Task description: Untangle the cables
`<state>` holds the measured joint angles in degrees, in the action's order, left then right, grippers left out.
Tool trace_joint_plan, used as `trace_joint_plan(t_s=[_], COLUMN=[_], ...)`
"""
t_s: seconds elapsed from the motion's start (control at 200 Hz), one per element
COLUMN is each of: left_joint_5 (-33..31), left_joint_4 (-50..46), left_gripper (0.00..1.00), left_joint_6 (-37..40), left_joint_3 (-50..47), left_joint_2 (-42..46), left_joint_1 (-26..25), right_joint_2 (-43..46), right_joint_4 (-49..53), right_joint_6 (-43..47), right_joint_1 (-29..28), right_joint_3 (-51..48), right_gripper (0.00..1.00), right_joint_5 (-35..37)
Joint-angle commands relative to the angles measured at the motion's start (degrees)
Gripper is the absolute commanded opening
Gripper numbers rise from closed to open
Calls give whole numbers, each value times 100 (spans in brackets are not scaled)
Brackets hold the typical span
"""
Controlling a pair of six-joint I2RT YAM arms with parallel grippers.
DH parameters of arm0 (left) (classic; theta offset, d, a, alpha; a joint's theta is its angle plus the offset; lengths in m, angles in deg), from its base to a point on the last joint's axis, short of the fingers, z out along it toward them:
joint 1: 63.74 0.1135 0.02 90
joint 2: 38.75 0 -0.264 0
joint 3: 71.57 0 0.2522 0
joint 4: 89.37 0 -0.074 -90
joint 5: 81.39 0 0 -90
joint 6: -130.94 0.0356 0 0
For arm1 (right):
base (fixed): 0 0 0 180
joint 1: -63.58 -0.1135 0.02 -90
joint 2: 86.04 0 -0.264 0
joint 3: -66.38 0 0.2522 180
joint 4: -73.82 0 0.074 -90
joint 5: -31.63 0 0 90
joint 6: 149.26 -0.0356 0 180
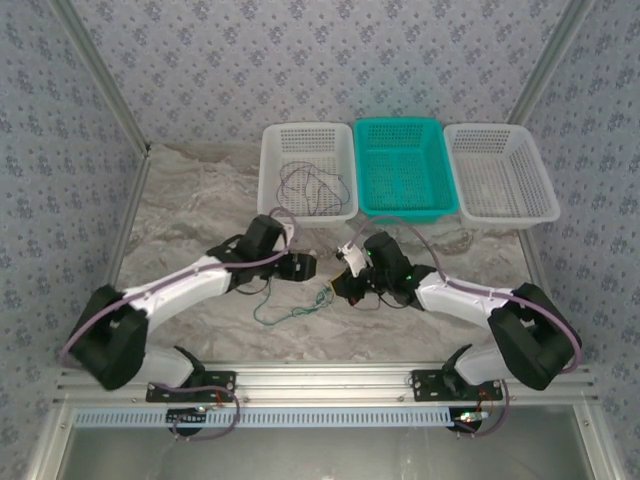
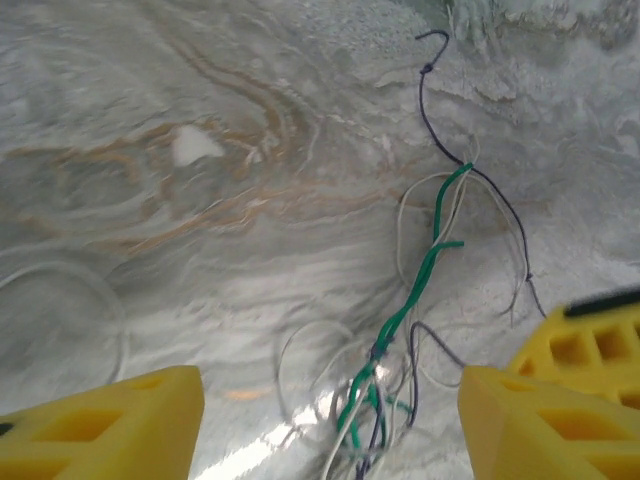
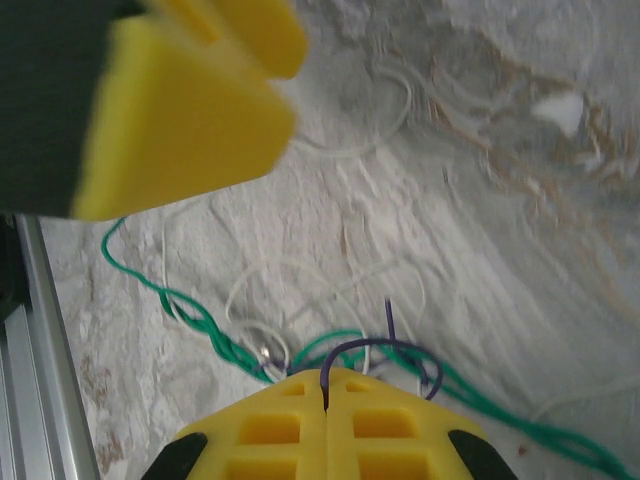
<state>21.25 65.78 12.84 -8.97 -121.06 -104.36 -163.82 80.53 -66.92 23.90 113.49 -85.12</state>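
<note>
Cables (image 1: 292,308) are lying in a loose tangle on the marbled bench (image 1: 190,210), in the lower middle of the overhead frame, just below the tips of the two arms. The left end effector (image 1: 305,268) is hovering at the upper left edge of the tangle and the right end effector (image 1: 345,283) is sitting at its upper right edge, the two facing each other and close together.

In the left wrist view the left end effector (image 2: 330,400) is gaping wide, its yellow fingers (image 2: 110,420) showing at the bottom corners of the frame and gripping nothing. A green strand (image 2: 425,275) is running up the middle of the frame between them, twisted with dark and pale strands.

In the right wrist view the right end effector (image 3: 325,385) is pressing its fingers tight together at the bottom centre, pinching a dark purple strand (image 3: 385,345) that is arching out of the seam. The green strand is trailing off to either side beneath it.

Along the top of the overhead frame three baskets are standing side by side: a white basket (image 1: 275,170) at the left holding another bundle of dark wires (image 1: 312,188), a teal basket (image 1: 402,200) in the middle and a second white basket (image 1: 500,205) at the right
</note>
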Motion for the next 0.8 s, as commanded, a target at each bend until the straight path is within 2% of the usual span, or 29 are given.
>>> trace_joint_plan(t_s=[0.0, 0.125, 0.39, 0.7, 0.795], left_joint_5=[-266, -72, 1020, 786, 614], left_joint_4=[30, 18, 579, 423, 351], left_gripper=[56, 41, 42, 42, 38], left_joint_6=[-136, -152, -223, -207, -153], left_joint_3=[501, 842, 349, 388, 251], left_joint_2=[-694, -1384, -1530, -1869, -1771], left_joint_1=[-233, -327, -405, -764, -801], right_joint_2=[362, 764, 1554, 1621, 1649], right_joint_4=[37, 47, 8, 97, 147], right_joint_6=[-308, -385, -355, -332, -367], right_joint_1=[-40, -26, 85, 163, 177], right_joint_3=[-279, -605, -1082, -1072, -1074], right_gripper=[0, 0, 0, 0, 0], right_joint_5=[206, 598, 1206, 1299, 1521])
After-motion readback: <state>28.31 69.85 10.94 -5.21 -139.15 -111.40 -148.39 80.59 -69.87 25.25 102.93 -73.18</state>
